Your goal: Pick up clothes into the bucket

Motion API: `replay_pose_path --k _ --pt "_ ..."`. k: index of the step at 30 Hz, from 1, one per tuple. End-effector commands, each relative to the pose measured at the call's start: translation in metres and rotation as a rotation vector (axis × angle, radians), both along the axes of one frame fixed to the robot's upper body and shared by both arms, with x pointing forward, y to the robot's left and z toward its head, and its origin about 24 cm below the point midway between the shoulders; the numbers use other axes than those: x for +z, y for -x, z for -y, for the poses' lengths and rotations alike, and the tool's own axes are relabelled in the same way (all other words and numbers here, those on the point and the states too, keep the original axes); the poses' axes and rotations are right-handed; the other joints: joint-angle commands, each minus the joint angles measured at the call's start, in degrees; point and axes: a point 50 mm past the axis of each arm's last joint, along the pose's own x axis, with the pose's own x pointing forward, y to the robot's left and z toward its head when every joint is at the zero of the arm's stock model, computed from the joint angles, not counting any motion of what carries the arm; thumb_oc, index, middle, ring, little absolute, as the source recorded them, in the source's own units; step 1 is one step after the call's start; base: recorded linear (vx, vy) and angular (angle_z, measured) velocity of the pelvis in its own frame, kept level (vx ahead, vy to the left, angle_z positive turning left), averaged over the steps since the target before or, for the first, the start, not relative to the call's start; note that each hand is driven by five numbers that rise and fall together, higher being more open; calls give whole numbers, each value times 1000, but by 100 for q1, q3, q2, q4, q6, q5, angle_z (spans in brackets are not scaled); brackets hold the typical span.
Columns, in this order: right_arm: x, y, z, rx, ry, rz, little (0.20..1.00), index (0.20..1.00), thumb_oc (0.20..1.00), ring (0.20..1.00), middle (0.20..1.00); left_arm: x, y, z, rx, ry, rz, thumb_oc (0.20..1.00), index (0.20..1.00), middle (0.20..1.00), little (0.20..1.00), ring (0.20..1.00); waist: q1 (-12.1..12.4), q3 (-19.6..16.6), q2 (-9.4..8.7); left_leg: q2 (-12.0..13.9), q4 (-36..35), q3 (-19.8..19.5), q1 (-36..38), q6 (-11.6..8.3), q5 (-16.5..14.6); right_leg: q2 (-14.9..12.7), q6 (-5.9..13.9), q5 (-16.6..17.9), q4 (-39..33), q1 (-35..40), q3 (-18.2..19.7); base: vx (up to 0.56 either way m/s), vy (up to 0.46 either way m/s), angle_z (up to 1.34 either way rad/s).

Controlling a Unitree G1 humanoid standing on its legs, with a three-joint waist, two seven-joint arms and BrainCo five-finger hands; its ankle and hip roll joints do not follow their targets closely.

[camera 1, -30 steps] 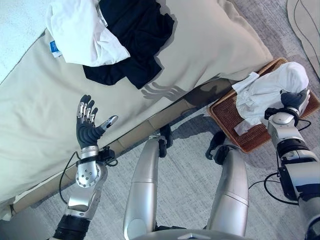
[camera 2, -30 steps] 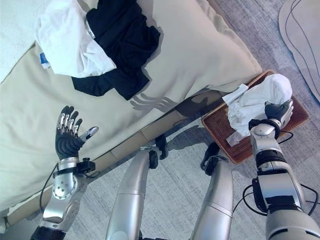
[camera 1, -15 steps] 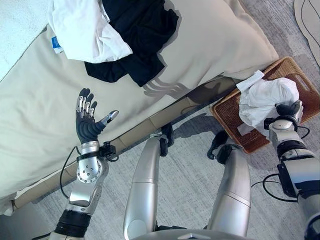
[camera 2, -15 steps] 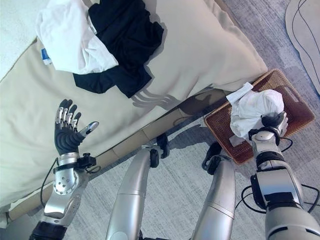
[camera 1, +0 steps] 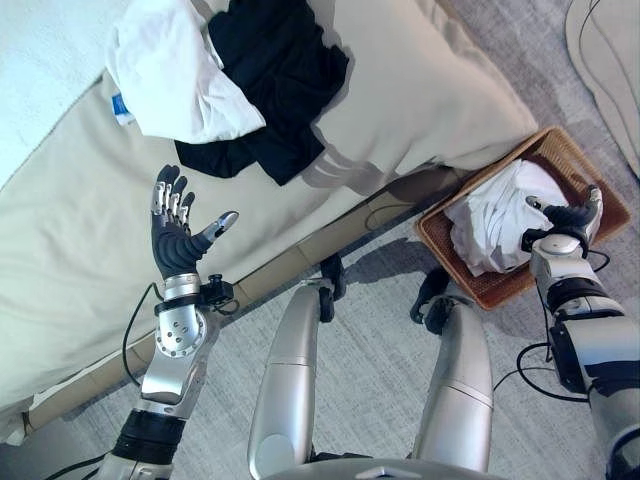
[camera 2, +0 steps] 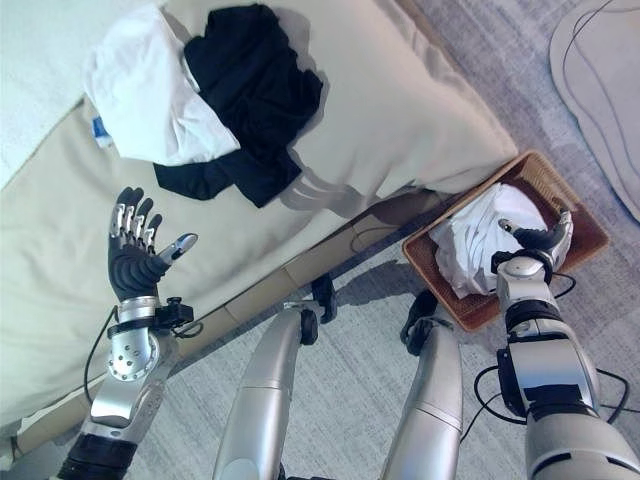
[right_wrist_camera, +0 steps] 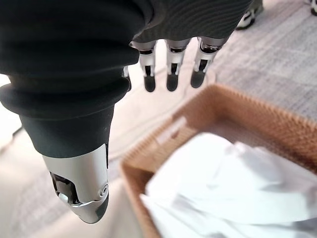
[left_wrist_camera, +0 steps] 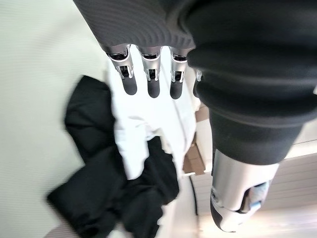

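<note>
The robot's right hand (camera 1: 570, 215) hovers with fingers spread wide and holding nothing, just above a crumpled white garment (camera 1: 495, 222) lying inside a brown woven wicker basket (camera 1: 590, 178) on the grey carpet. The left hand (camera 1: 178, 240) is raised, fingers straight and empty, over a beige bed cover (camera 1: 420, 90). Farther up the bed lie a white shirt (camera 1: 170, 75) and a black garment (camera 1: 275, 70), overlapping.

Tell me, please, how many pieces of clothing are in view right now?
3: a white garment and a black garment overlapping on the bed, and a white garment in the basket. More may lie hidden underneath.
</note>
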Motion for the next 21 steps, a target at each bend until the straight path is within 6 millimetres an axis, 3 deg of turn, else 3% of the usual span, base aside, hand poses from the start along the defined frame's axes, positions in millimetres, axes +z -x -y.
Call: replay_pose_path --k 1,7,9,13,14,18,21 --pt "3 6 -4 -35 -54 193 1000 1000 1000 1000 1000 2 2 -8 48 12 40 1000 1000 1000 1000 1000 -162 -237 -22 -7 -716 -259 595 -121 -65 68 415 655 -1196 765 116 0 -47 2" --pt "-35 30 -33 73 -140 274 1000 1000 1000 1000 1000 -26 -3 -18 87 -1 -89 1000 1000 1000 1000 1000 -341 -257 -154 -1 -1885 -407 2009 -250 329 154 570 1054 -2439 2342 -256 42 -49 6" --pt "-62 48 -52 159 -205 246 1000 1000 1000 1000 1000 -46 -2 -23 104 7 -182 1000 1000 1000 1000 1000 -416 -269 -275 53 -2317 -387 2671 -272 600 186 560 1322 -3001 3144 -503 50 -53 9" --pt "-82 69 -65 257 -243 211 1000 1000 1000 1000 1000 -64 5 -31 119 -3 -268 1000 1000 1000 1000 1000 -495 -303 -371 91 -2662 -452 3360 -324 695 292 606 1414 -3436 3927 -660 138 -44 4" --pt "-99 80 -77 312 -295 166 1000 1000 1000 1000 1000 -73 10 -36 123 -27 -319 1000 1000 1000 1000 1000 -497 -469 -463 133 -2801 -445 3734 -349 687 340 644 1436 -3693 4367 -722 131 -33 3" --pt "-122 96 -91 348 -365 93 1000 1000 1000 1000 1000 -89 18 -38 121 -46 -397 1000 1000 1000 1000 1000 -482 -674 -507 83 -3070 -420 4322 -315 693 324 706 1484 -3959 4945 -825 175 63 4" --pt "-131 107 -93 391 -367 37 1000 1000 1000 1000 1000 -98 27 -42 107 -64 -452 1000 1000 1000 1000 1000 -512 -837 -465 -62 -3163 -388 4742 -141 574 164 785 1431 -3464 4986 -689 105 167 5"
